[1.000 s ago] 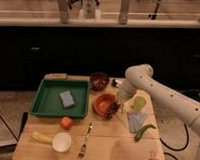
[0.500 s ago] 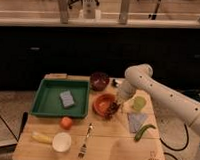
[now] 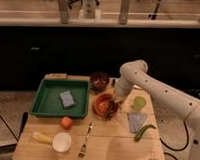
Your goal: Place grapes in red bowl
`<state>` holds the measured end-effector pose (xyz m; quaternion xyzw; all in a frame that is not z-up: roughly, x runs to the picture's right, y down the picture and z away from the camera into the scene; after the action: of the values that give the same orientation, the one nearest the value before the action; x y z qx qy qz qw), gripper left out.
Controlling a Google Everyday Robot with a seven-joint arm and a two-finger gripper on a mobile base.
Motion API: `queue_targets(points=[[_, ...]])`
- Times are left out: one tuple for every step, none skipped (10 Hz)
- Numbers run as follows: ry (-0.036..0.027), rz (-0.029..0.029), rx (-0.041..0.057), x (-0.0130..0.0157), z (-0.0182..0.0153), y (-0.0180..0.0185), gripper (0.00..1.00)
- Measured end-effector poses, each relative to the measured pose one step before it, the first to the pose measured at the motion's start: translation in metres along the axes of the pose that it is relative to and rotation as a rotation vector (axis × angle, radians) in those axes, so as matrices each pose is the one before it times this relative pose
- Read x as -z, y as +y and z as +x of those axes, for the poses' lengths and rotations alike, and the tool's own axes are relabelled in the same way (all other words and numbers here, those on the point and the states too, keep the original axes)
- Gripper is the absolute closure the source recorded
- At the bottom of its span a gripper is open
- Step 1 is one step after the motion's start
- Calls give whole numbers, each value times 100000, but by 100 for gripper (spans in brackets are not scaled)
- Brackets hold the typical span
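The orange-red bowl (image 3: pixel 103 104) sits on the wooden table (image 3: pixel 111 142), right of the green tray. The dark grapes (image 3: pixel 110 110) lie at the bowl's right side, over its rim. My gripper (image 3: pixel 114 101) reaches down from the white arm to the bowl's right edge, just above the grapes. The arm hides part of the bowl's right rim.
A green tray (image 3: pixel 42 99) with a grey sponge (image 3: pixel 67 98) is at left. A maroon bowl (image 3: pixel 99 80) stands behind. An orange fruit (image 3: pixel 66 122), white bowl (image 3: pixel 62 142), corn (image 3: pixel 41 137), fork (image 3: pixel 85 141), green cup (image 3: pixel 138 103), grey packet (image 3: pixel 136 121) and green pepper (image 3: pixel 144 132) lie around.
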<state>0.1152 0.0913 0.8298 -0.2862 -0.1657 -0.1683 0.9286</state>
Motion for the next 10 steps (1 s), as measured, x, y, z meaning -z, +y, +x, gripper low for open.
queue_targets(points=[[433, -314, 464, 129, -14, -181, 20], [202, -109, 400, 62, -56, -188, 20], [400, -34, 159, 107, 57, -116, 20], [266, -181, -2, 77, 103, 4, 20], [41, 157, -47, 119, 98, -1, 20], [449, 362, -773, 406, 492, 301, 20], [505, 76, -686, 305, 476, 396, 20], [676, 421, -875, 389, 593, 391, 20], [1409, 1049, -1598, 657, 1100, 581, 20], [1413, 688, -1165, 442, 949, 441, 20]])
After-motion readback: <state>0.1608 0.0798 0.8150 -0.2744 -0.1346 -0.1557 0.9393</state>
